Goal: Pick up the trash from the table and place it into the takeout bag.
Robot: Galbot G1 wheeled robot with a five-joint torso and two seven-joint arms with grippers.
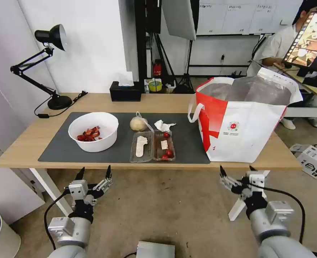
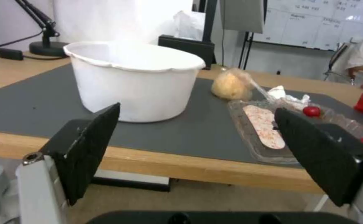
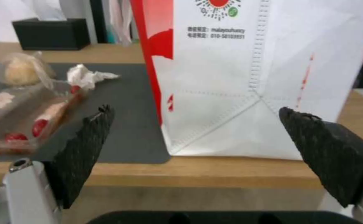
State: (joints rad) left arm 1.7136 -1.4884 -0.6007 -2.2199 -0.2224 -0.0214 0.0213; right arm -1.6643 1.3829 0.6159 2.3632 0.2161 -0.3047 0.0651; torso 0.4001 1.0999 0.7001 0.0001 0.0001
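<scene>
Light wood runs the width of our bench [image 1: 29,143], with a dark grey mat [image 1: 58,148] on it and a black desk lamp [image 1: 51,64] at its far left corner. Our left claw [image 1: 94,175] is held level just short of the near bench edge, in front of the white bowl [image 1: 93,130], its fingers spread apart and holding nothing. On the mat, going rightward, we see the bowl with red scraps, then the beige lump in its clear bag [image 1: 138,123], the crumpled tissue [image 1: 163,125] just beside it, and nearer us the open clamshell tray [image 1: 152,146] with small red fruits. A black tissue box [image 1: 125,91] sits at the far edge. The takeout bag [image 1: 244,122] stands upright on the right end, mouth open, foil lining showing. Our right claw [image 1: 236,171] is held about level just short of the edge before the bag, fingers likewise apart and empty. From the left wrist we see the bowl's plain side wall [image 2: 136,90], not its contents; from the right wrist, the bag's printed front [image 3: 239,77].
</scene>
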